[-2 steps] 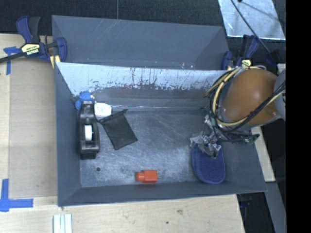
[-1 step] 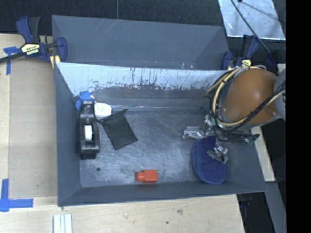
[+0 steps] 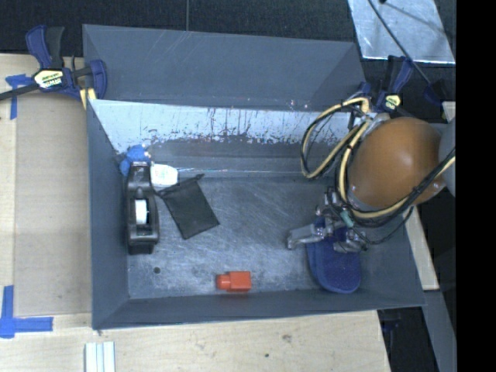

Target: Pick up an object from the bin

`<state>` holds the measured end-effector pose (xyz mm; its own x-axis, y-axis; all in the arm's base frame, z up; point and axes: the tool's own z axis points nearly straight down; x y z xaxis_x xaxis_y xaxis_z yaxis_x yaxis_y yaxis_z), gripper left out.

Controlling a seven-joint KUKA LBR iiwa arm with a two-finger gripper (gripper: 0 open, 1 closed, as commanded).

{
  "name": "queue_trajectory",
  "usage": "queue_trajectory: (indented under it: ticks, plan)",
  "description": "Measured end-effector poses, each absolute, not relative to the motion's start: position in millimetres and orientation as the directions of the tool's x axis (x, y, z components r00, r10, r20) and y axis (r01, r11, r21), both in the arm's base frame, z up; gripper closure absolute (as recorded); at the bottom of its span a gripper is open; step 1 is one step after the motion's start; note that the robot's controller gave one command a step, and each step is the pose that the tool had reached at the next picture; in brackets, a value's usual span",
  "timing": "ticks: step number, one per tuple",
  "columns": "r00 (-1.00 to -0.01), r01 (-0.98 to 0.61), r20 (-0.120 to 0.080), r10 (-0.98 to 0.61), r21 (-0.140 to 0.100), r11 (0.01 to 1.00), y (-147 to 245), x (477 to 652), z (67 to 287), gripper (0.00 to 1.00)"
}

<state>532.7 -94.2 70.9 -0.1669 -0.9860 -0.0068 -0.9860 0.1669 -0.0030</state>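
My gripper (image 3: 310, 237) is low in the right part of the bin, its metal fingers pointing left just over the upper edge of a dark blue oval pad (image 3: 336, 268) that lies on the floor at the front right. Nothing shows between the fingers. A small orange block (image 3: 234, 282) lies near the front wall, left of the gripper.
A black tape dispenser (image 3: 142, 214) with a white roll lies along the left wall. Beside it sit a dark flat square sheet (image 3: 188, 209), a small white piece (image 3: 163, 177) and a blue piece (image 3: 136, 156). The arm's orange cover and cables hang over the right side.
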Motion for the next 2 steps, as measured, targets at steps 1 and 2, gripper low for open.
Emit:
queue_trajectory:
  ticks: [1, 2]
  plan:
    - [-0.169, -0.986, -0.008, -0.986, -0.007, 0.169, -94.2, 534.2, 71.9, 1.0]
    - [-0.173, -0.985, 0.0, -0.985, -0.009, 0.173, -126.6, 525.7, 194.1, 1.0]
